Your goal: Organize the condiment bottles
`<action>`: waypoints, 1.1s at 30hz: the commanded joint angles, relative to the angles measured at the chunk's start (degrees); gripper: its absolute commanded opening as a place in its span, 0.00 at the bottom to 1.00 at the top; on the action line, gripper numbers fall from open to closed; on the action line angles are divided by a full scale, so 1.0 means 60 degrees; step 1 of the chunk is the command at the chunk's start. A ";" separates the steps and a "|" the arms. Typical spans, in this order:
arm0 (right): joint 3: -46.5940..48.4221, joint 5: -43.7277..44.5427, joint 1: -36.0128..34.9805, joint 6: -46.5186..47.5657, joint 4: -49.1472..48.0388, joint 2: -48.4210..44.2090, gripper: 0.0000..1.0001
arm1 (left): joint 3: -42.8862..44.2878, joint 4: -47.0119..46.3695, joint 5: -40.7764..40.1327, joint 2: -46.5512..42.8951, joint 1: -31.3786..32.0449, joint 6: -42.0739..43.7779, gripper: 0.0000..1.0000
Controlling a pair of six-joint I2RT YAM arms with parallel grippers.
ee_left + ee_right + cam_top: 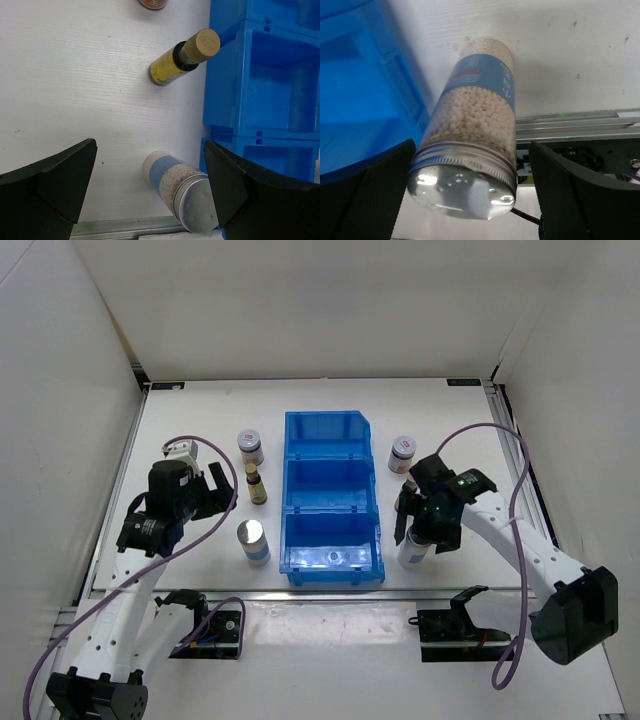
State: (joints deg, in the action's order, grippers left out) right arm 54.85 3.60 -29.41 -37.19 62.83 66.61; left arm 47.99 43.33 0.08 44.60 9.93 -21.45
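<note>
On the left of the table stand a silver-lidded shaker (253, 540) (180, 185), a small amber bottle (256, 485) (182, 57) and a white-lidded jar (250, 445). My left gripper (215, 492) (150, 165) hovers open above and left of that shaker, touching nothing. On the right, another white-lidded jar (402, 453) stands near the bin. A second shaker (413, 548) (475, 130) full of white beads stands upright between the open fingers of my right gripper (418, 528) (470, 175). The left finger is close to its lid and a gap shows on the right.
A blue three-compartment bin (330, 422) (260, 75) (355, 90) sits mid-table between the two groups. The aluminium rail (570, 125) of the table's front edge runs just in front of both shakers. White walls enclose the table on three sides.
</note>
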 commanded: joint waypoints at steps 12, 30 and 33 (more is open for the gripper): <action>0.1271 0.1700 -0.0605 -0.0629 0.0909 -0.0042 0.23 | 0.0264 -0.0030 -0.0042 -0.0182 0.0044 0.0060 0.99; 0.5040 0.2199 -0.4751 0.0764 0.0473 0.2782 0.06 | 0.0264 -0.0030 -0.0042 -0.0094 0.0044 -0.0028 0.99; 0.4702 0.1893 -0.4752 0.0954 -0.0083 0.3295 0.06 | 0.0264 -0.0030 -0.0042 -0.0094 0.0044 -0.0028 0.99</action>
State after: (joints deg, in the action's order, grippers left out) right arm 83.99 14.52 -58.15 -33.08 66.61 85.17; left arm 47.99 43.33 0.08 44.29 9.93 -21.50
